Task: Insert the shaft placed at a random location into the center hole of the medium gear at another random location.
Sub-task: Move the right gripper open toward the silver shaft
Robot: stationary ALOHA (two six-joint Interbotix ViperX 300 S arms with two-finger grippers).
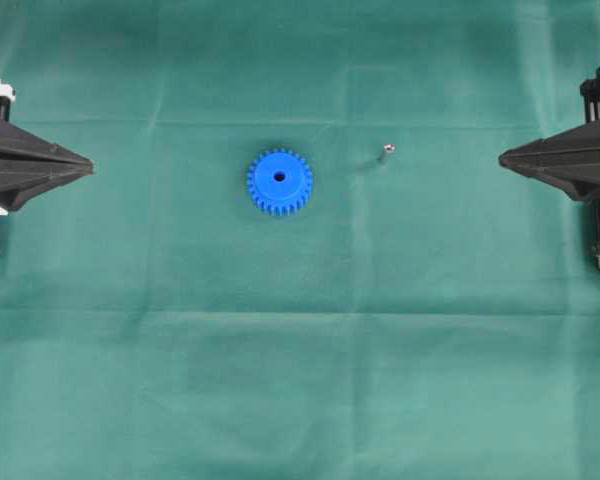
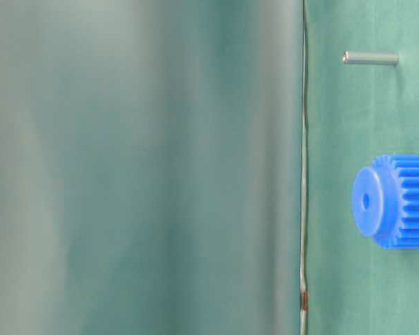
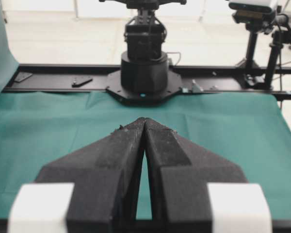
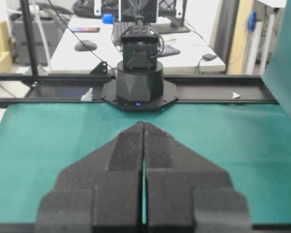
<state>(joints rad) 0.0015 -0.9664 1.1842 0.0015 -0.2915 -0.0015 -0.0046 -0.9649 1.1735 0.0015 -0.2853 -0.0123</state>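
Closed black fingertips of the left gripper (image 3: 144, 127) and of the right gripper (image 4: 143, 127) fill the two wrist views, pads pressed together with nothing held between them. Overhead, each gripper is seen parked at its own edge of the green cloth (image 1: 300, 380), well apart from the medium gear (image 1: 280, 181), the landmark used below.

Position of the task objects: the medium gear lies flat near the cloth's middle, with the center hole (image 1: 280, 177) open and facing up. The shaft (image 1: 386, 153) is shown apart from the gear, on the side toward the right gripper and slightly farther up in the overhead view; it appears to stand on end.

Step in hand: judged as the very start, since the shaft is not yet grasped. The next move is judged to call for the nearer right gripper to be opened, brought over the shaft and closed on it, the pin being kept upright for alignment with the hole.

Hidden or unclear: neither gear nor shaft is seen in the wrist views. The table-level view is turned sideways and half blocked by a blurred green surface. The shaft's exact tilt cannot be settled.
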